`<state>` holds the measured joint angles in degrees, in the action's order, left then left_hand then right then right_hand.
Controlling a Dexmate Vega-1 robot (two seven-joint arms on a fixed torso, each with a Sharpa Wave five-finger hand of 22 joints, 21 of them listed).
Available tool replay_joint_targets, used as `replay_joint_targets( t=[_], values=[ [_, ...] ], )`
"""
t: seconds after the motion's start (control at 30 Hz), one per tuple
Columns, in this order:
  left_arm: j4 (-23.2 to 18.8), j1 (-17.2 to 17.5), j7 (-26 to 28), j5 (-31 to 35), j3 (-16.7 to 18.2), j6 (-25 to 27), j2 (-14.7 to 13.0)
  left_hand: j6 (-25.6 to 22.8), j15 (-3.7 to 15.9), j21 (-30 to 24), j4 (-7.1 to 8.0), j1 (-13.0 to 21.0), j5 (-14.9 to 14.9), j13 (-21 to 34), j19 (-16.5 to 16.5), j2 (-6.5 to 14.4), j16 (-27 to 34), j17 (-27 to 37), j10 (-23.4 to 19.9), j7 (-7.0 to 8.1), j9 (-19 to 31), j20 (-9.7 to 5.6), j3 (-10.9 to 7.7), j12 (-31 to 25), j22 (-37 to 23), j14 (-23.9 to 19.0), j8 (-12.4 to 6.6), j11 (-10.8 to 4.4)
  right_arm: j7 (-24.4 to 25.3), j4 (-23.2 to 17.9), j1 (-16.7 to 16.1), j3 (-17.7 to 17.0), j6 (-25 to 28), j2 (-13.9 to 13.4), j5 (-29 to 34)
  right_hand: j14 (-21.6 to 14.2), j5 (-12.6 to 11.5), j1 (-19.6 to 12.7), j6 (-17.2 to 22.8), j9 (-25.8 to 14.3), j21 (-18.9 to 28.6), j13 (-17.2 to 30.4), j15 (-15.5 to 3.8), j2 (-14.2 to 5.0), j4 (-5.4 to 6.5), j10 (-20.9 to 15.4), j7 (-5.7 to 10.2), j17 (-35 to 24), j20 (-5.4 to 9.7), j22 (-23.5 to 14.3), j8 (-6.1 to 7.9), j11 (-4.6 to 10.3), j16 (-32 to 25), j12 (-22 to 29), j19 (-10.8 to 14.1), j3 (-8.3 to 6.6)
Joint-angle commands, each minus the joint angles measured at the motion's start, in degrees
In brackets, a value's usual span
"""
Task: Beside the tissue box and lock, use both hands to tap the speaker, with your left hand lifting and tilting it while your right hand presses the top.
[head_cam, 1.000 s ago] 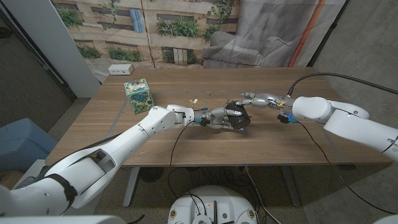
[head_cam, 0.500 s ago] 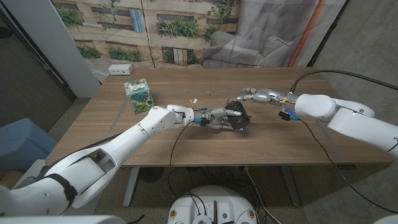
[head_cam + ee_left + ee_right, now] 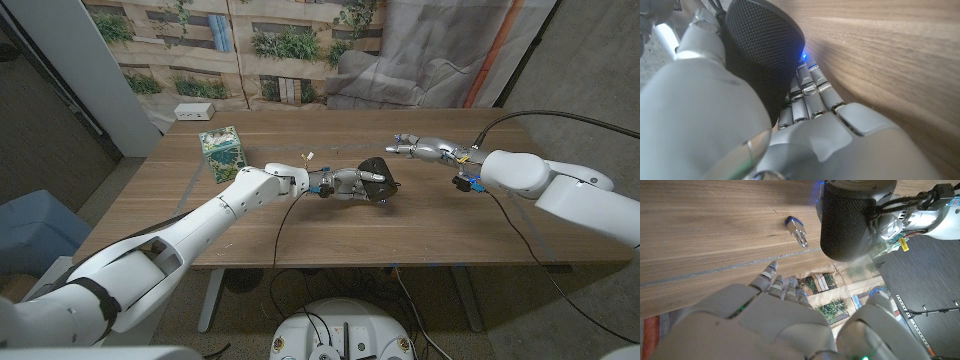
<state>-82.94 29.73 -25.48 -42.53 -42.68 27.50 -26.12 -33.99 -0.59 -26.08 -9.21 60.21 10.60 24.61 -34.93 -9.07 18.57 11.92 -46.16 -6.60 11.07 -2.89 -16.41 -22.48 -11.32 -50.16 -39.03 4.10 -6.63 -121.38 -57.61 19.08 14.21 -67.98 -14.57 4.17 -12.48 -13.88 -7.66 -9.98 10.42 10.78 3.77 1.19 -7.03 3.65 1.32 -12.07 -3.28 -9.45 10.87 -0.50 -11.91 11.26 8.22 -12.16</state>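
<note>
The wooden table [image 3: 300, 225] carried the whole scene, with the tissue box [image 3: 224, 153] toward its far left and the speaker [image 3: 377, 180] near the middle. The small lock [image 3: 796, 230] lay on the wood just beside the speaker, visible in the right wrist view.

The left hand [image 3: 345, 184] gripped the speaker, its fingers [image 3: 807, 92] wrapped against the dark mesh body beside a blue light. In the head view the speaker looked tipped and partly raised rather than sitting square, so the lifting and tilting part seemed to be in hand.

The right hand [image 3: 415, 149] hovered to the right and a little farther back, apart from the speaker, holding nothing, with its fingers [image 3: 774, 280] stretched out and loosely apart. No contact of that hand with the speaker showed in any view.

By my judgement the tap itself was already over. The next move would call for the right hand to come left over the speaker and press its top, while the left hand kept the tilt steady so the body did not slip.
</note>
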Motion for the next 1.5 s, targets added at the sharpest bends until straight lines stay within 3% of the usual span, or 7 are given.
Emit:
replay_joint_targets(
  t=[0.03,0.53,0.93,1.1,1.5],
  values=[
    [-2.7,-1.0,0.9,4.0,-1.0,-1.9,-2.0,-13.7,14.14,-0.4,-0.74,1.3,0.2,2.6,-0.8,15.8,0.1,8.1,-17.2,7.71,0.1,-6.16,-6.43,0.0,-0.1,-7.9,-6.55,-14.9,4.8,1.5,-3.4,-2.5,-3.0,1.4,-1.2,-0.2,0.1,0.2,0.5,-0.3,0.4,0.1,-0.18,-0.49,0.23,-0.4,-0.18,-0.2,0.24,-0.2,0.55,0.06,-0.5,0.4,0.5,0.01],
    [-7.6,-0.1,5.2,9.5,-0.8,-4.6,-5.2,-13.9,14.27,-0.6,-0.87,1.5,0.2,2.6,-0.7,15.7,-0.1,8.3,-17.2,7.76,0.1,-6.18,-6.57,0.3,-0.1,-8.0,-6.39,-14.9,8.9,5.3,-5.9,-4.2,-8.0,5.6,-2.6,-0.8,0.0,0.7,1.4,-0.3,0.6,0.1,-0.42,-0.67,0.34,-1.8,-0.23,-0.2,0.41,-0.2,0.65,-0.09,-0.7,0.7,1.0,0.2],
    [-11.2,0.8,7.5,15.0,-1.0,-7.8,-8.0,-14.0,14.24,-0.8,-0.86,1.6,0.2,2.6,-0.6,15.7,-0.2,8.4,-17.4,7.63,0.1,-6.15,-6.7,0.5,-0.1,-7.9,-6.22,-14.72,10.0,14.3,-6.8,-4.5,-19.2,14.6,-8.3,-1.4,-0.1,0.9,2.0,-0.2,0.7,0.1,-0.77,-0.82,0.4,-2.6,-0.1,-0.2,0.86,-0.2,0.68,-0.1,-0.9,0.8,1.6,0.33],
    [-13.3,0.4,7.5,19.3,-2.2,-8.8,-9.9,-14.1,14.22,-0.8,-0.88,1.7,0.2,2.5,-0.5,15.6,-0.3,8.5,-17.5,7.66,0.1,-6.09,-6.73,0.7,-0.1,-7.9,-6.17,-14.72,11.6,16.6,-6.9,-4.2,-21.9,17.8,-9.0,-1.7,-0.1,1.7,3.3,-0.2,0.6,0.0,-2.51,-1.32,0.78,-3.8,-0.32,-0.2,2.3,-0.1,0.86,-0.1,-1.0,1.0,1.9,0.51],
    [-15.5,1.3,8.7,27.0,-3.0,-13.1,-11.9,-14.2,14.09,-0.9,-0.69,1.4,0.2,2.4,-0.1,15.6,-0.6,8.5,-17.4,7.67,0.1,-6.16,-6.78,1.0,0.0,-7.5,-6.0,-14.71,11.9,22.0,-5.4,-2.9,-26.7,23.2,-10.8,-2.0,-0.2,2.1,4.1,-0.2,0.1,0.0,-2.77,-1.62,0.89,-4.5,-0.45,-0.2,3.13,-0.1,0.83,-0.18,-0.9,0.9,0.9,0.56]
  ],
)
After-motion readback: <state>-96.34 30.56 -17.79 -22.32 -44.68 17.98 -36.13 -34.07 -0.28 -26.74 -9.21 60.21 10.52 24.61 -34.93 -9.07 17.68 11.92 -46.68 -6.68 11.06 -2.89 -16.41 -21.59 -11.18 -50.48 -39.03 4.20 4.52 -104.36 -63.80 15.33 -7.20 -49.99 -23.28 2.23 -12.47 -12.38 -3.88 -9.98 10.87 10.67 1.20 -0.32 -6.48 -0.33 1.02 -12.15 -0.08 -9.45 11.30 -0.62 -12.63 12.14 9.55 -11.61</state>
